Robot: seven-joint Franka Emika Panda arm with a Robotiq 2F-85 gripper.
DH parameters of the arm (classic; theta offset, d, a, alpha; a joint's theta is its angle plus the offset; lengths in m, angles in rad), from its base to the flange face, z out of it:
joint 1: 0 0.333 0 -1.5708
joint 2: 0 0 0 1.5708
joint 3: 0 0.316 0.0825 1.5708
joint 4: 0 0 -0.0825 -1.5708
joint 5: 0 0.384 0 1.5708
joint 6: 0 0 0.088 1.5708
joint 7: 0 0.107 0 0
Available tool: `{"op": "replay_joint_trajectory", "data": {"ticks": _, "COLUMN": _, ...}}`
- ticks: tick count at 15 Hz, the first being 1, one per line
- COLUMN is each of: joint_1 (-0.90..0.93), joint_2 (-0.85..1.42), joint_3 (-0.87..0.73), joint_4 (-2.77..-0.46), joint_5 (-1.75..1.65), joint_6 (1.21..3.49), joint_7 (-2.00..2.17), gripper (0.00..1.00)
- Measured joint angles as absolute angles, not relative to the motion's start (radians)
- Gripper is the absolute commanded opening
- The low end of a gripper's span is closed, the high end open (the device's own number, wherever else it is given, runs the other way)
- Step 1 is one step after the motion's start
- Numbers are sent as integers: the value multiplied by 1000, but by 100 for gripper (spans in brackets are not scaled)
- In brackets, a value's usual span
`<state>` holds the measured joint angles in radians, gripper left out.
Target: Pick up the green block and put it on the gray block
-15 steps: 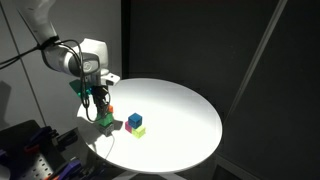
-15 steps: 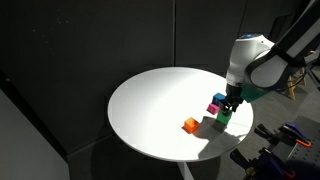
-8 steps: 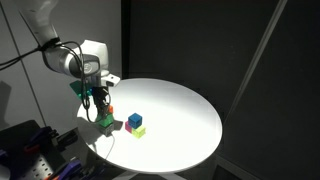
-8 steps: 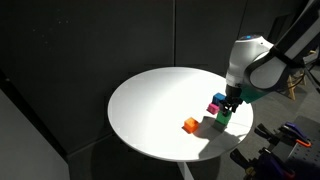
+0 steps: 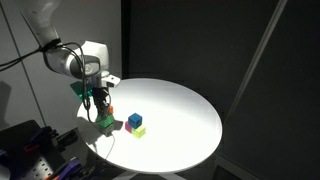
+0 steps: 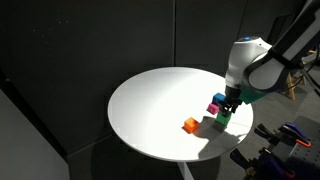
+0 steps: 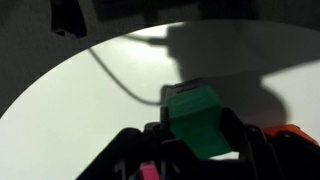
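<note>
Pincer (image 6: 228, 108) is clamped on the green block (image 7: 198, 118). Orange block (image 7: 290, 135) sits just beside it, a pink one (image 6: 215, 106) near.

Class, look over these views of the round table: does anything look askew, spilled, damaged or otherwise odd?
Nothing stands out. The green block sits squarely between the jaws of the gripper. The orange block lies flat on the white table. Nothing is spilled or visibly damaged.
</note>
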<state>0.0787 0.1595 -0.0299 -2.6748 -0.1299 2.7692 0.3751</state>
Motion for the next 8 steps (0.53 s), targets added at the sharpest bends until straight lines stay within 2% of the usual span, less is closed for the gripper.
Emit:
{"op": "replay_joint_trajectory", "data": {"ticks": 2, "joint_1": 82, "joint_2": 162, "joint_3": -32, "joint_4": -2672, "joint_5": -130, "joint_6": 2769, "joint_7": 375, "gripper": 29}}
{"op": "replay_joint_trajectory", "data": {"ticks": 3, "joint_1": 83, "joint_2": 163, "joint_3": -34, "joint_4": -2671, "joint_5": -130, "joint_6": 2769, "joint_7": 375, "gripper": 76}}
{"op": "replay_joint_trajectory", "data": {"ticks": 4, "joint_1": 84, "joint_2": 164, "joint_3": -35, "joint_4": -2671, "joint_5": -130, "joint_6": 2769, "joint_7": 375, "gripper": 79}}
{"op": "replay_joint_trajectory", "data": {"ticks": 7, "joint_1": 87, "joint_2": 166, "joint_3": -36, "joint_4": -2670, "joint_5": -130, "joint_6": 2769, "joint_7": 375, "gripper": 99}}
{"op": "replay_joint_trajectory", "data": {"ticks": 8, "joint_1": 88, "joint_2": 166, "joint_3": -36, "joint_4": -2670, "joint_5": -130, "joint_6": 2769, "joint_7": 375, "gripper": 100}}
